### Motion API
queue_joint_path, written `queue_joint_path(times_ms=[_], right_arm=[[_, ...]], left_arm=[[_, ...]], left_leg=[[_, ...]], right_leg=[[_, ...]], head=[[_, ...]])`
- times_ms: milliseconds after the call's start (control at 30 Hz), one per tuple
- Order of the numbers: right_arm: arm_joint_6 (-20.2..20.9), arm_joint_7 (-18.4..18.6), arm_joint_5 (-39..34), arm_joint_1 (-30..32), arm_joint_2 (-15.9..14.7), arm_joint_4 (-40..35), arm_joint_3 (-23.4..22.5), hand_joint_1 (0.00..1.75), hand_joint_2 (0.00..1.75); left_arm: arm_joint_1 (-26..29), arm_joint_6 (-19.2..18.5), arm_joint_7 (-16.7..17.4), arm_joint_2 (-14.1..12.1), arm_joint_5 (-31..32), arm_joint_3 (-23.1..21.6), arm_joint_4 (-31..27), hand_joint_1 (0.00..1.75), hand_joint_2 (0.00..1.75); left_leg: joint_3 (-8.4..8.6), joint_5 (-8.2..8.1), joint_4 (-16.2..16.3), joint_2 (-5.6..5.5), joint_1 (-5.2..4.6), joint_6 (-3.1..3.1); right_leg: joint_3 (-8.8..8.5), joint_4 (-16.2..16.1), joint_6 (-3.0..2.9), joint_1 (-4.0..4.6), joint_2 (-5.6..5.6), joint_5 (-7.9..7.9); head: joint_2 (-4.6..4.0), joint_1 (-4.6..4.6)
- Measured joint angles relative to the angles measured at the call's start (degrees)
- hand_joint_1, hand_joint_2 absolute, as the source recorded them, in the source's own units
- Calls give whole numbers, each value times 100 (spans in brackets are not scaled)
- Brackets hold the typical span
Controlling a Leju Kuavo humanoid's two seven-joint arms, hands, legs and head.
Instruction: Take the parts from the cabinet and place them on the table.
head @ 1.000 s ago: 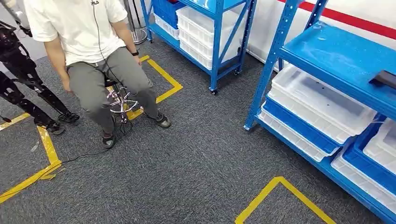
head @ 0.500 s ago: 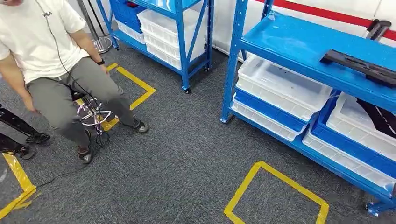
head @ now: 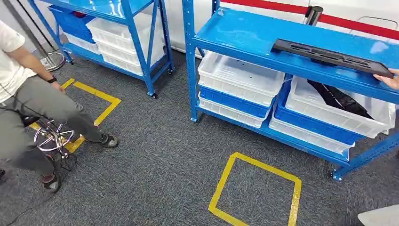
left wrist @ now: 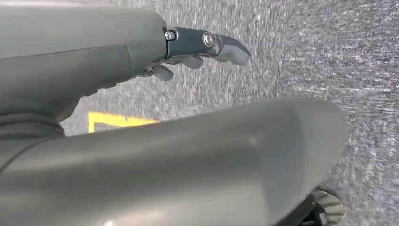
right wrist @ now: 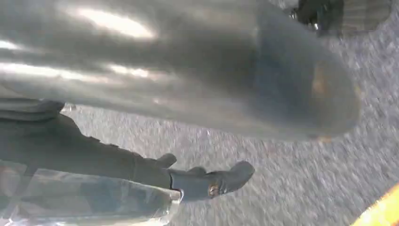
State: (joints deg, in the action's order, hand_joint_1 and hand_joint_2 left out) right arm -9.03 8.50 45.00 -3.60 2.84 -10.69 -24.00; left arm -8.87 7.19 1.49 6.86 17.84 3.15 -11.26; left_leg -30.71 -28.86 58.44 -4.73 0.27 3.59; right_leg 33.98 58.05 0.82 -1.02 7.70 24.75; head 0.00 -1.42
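**Turn brings the parts shelf into view, hands hanging empty**

Over the last second the whole head view has swung: the seated person (head: 28,108) has slid from the left part of the picture to its left edge, partly out of view, and the near blue shelving unit (head: 263,33), earlier cut off at the right, now spans the upper picture. That is the camera turning, not things moving, and it suggests the robot is squaring up to the cabinet; the fetch itself is not yet begun.

The long black part (head: 329,57) lies flat on the upper blue shelf, and another person's hand (head: 389,79) touches its far right end. A dark post top shows behind that shelf.

Below, white bins sit stacked in blue trays. The left bin (head: 240,77) looks nearly empty, with perhaps a few small specks. The right bin (head: 339,106) holds dark, flat black pieces, likely more parts. A yellow taped square (head: 256,188) marks the carpet in front of the unit.

The left hand (left wrist: 202,47) hangs over the carpet, fingers loosely extended and holding nothing. The right hand (right wrist: 207,181) hangs likewise, fingers slack and empty
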Motion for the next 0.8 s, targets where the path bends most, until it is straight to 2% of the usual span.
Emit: queue_joint_path(times_ms=[33,67,100,133,167,200,233,267,300,333,367,400,433,467,533,567,600,633,667,700,733,767,800], right_arm=[[0,0,0,16,0,0,0,0,0],[0,0,4,32,-9,0,-2,0,0],[0,2,9,29,-24,0,-2,0,0],[0,2,15,22,-24,0,-2,0,0],[0,2,24,1,-24,0,-2,0,0],[0,2,33,-8,-30,-2,-2,0,0],[0,2,37,-11,-31,0,-2,0,0],[0,2,44,-3,-33,0,-2,0,0],[0,4,44,11,-42,0,-2,0,0],[0,4,46,21,-52,0,-2,0,0],[0,4,52,19,-63,0,-2,0,0],[-2,4,52,6,-70,-2,-2,0,0],[0,4,61,-22,-50,-2,-2,0,0],[-2,4,61,-28,-59,-2,-2,0,0],[0,7,61,-16,-57,0,-2,0,0],[0,11,61,-4,-57,0,-4,0,0],[0,15,59,2,-55,0,-4,0,0],[0,22,59,2,-61,0,-4,0,0],[4,22,59,-12,-68,0,-7,0,0],[11,22,61,-28,-68,0,-6,0,0],[9,22,63,-29,-66,0,-7,0,0],[-2,22,74,-31,-66,0,-7,0,0],[-2,22,74,-31,-66,0,-7,0,0]], left_arm=[[-10,0,0,7,0,-2,0,0,0],[-19,-2,-4,18,4,-2,-2,0,0],[-30,-4,-7,26,7,-2,-2,0,0],[-25,-4,-13,31,7,-2,-2,0,0],[-17,-7,-15,31,7,0,-2,0,0],[-5,-20,-15,33,7,0,0,0,0],[6,-20,-15,33,7,0,0,0,0],[5,-20,-11,33,7,0,0,0,0],[4,-22,-11,33,7,0,0,0,0],[2,-24,-11,39,7,0,0,0,0],[0,-26,-11,46,7,0,0,0,0],[-3,-33,-11,46,7,0,0,0,0],[-4,-31,-4,41,7,0,0,0,0],[-8,-26,-2,41,7,0,0,0,0],[-31,-15,13,44,7,0,0,0,0],[-42,-13,15,48,7,0,-2,0,0],[-53,-13,15,50,7,0,-4,0,0],[-58,-13,13,50,7,0,-4,0,0],[-55,-15,13,50,7,0,-2,0,0],[-39,-35,13,50,7,0,-2,0,0],[-21,-52,15,50,9,0,-2,0,0],[-10,-57,13,50,13,0,0,0,0],[-10,-57,13,50,13,0,0,0,0]], left_leg=[[10,17,-13,64,-22,18],[44,87,-119,149,-4,34],[65,177,-231,252,56,-13],[63,193,-265,306,43,24],[50,201,-264,421,39,27],[43,200,-262,532,28,28],[27,198,-258,635,20,23],[19,200,-255,729,20,17],[18,200,-255,809,22,12],[22,193,-249,890,30,-9],[34,180,-241,960,38,-36],[52,156,-211,1032,30,-80],[42,114,-185,1092,-24,-137],[72,90,-166,1169,-34,-183],[109,106,-182,1268,-15,-219],[126,90,-181,1333,7,-257],[110,26,-133,1191,56,-329],[24,-183,83,785,78,-357],[-152,-461,504,579,82,-363],[-375,-707,995,505,84,-370],[-600,-889,1463,481,84,-369],[-702,-930,1663,480,85,-363],[-702,-930,1663,480,85,-363]], right_leg=[[13,-22,48,-16,68,-32],[104,-71,109,53,137,-71],[99,49,83,50,-106,-24],[258,281,38,86,-427,155],[456,691,6,80,-588,378],[677,1167,-2,60,-662,597],[854,1576,15,42,-688,747],[908,1769,73,22,-701,776],[806,1637,137,-4,-719,712],[543,1240,223,-36,-760,564],[210,685,297,-69,-853,390],[-161,78,357,-99,-1119,239],[-215,-33,300,-60,-1323,232],[-217,-59,223,-60,-1211,185],[-188,-43,181,-41,-1092,186],[-152,-59,116,-49,-1014,170],[-199,-77,72,-134,-947,148],[-182,-73,22,-127,-894,122],[-162,-73,-5,-116,-836,108],[-139,-72,-33,-102,-763,91],[-117,-68,-40,-84,-672,85],[-111,-67,-54,-73,-648,76],[-111,-67,-54,-73,-648,76]], head=[[0,-4],[0,-9],[0,15],[0,26],[0,61],[0,72],[0,68],[0,83],[0,76],[0,83],[0,85],[0,85],[0,105],[0,96],[0,55],[0,63],[0,55],[0,26],[0,13],[0,13],[0,13],[0,6],[0,6]])
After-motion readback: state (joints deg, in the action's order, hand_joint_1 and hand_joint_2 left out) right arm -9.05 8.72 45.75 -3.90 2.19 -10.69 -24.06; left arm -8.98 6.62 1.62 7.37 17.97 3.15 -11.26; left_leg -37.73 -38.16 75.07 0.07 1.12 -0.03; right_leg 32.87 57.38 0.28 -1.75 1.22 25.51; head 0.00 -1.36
